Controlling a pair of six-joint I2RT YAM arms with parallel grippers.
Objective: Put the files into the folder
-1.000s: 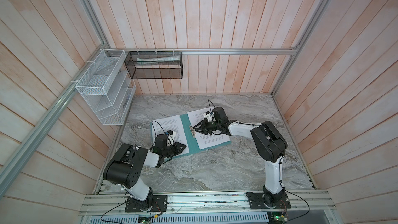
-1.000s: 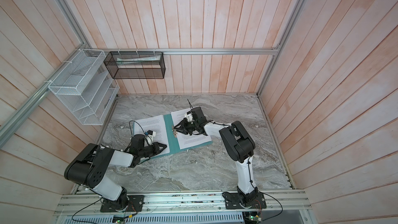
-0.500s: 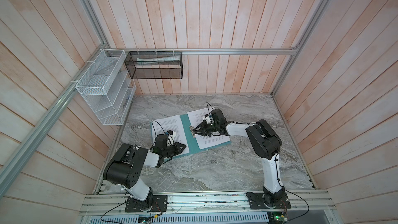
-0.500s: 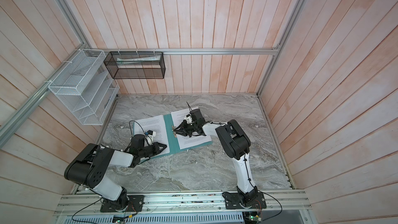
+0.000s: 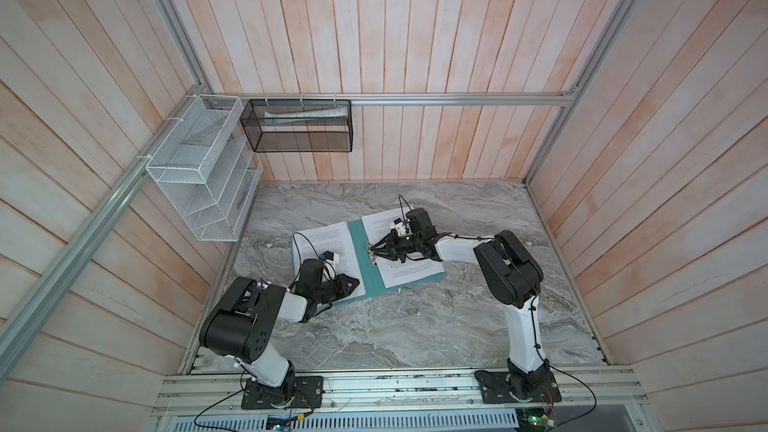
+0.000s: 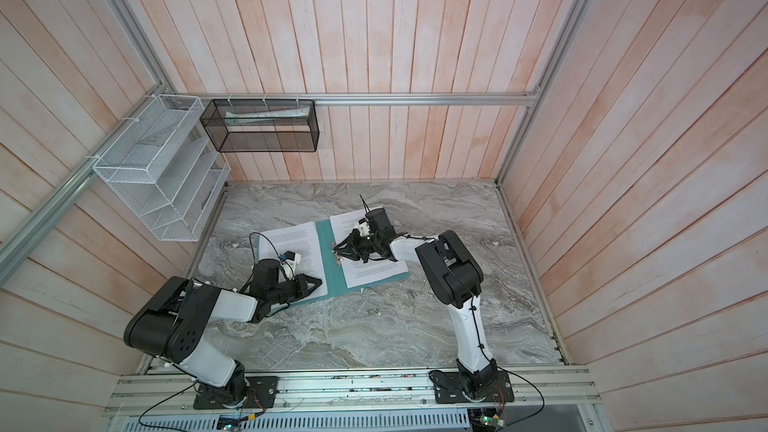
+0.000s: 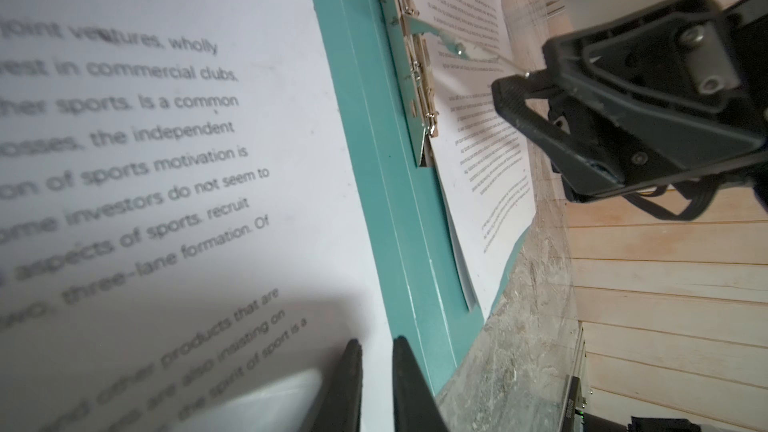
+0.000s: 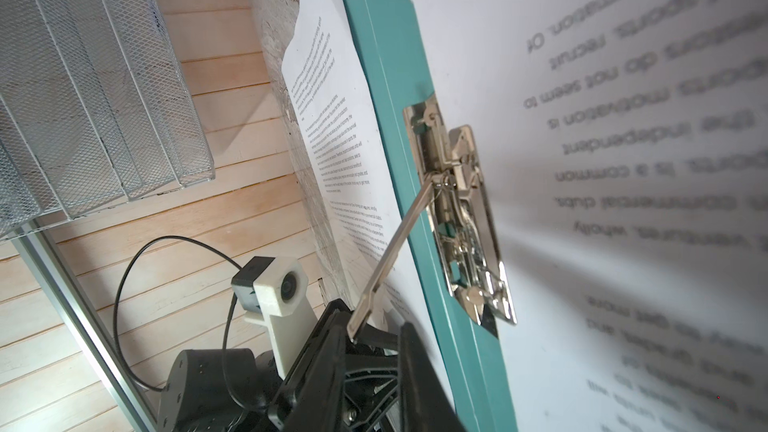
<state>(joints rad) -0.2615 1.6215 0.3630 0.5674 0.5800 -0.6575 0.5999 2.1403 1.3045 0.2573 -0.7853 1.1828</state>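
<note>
The teal folder point(image 5: 359, 255) point(image 6: 330, 261) lies open on the marble table. White printed files cover both halves: one stack point(image 5: 324, 238) on the left cover, another point(image 5: 409, 272) on the right under the metal clip point(image 8: 465, 218) point(image 7: 415, 72). The clip's lever point(image 8: 395, 243) stands raised. Its tip sits between the fingers of my right gripper point(image 8: 372, 328) point(image 5: 372, 252), touching one finger, with the jaws apart. My left gripper point(image 7: 376, 342) point(image 5: 355, 283) lies over the left stack's near corner by the spine, jaws narrowly apart, paper showing through the gap.
A white wire-mesh rack point(image 5: 199, 176) hangs on the left wall. A black mesh basket point(image 5: 297, 126) with rolled paper hangs on the back wall. Bare marble table point(image 5: 415, 326) stretches in front of the folder. Wooden walls close in three sides.
My right arm's elbow has swung left and nearer the folder, and its jaws have narrowed slightly round the lever. The left arm has not moved.
</note>
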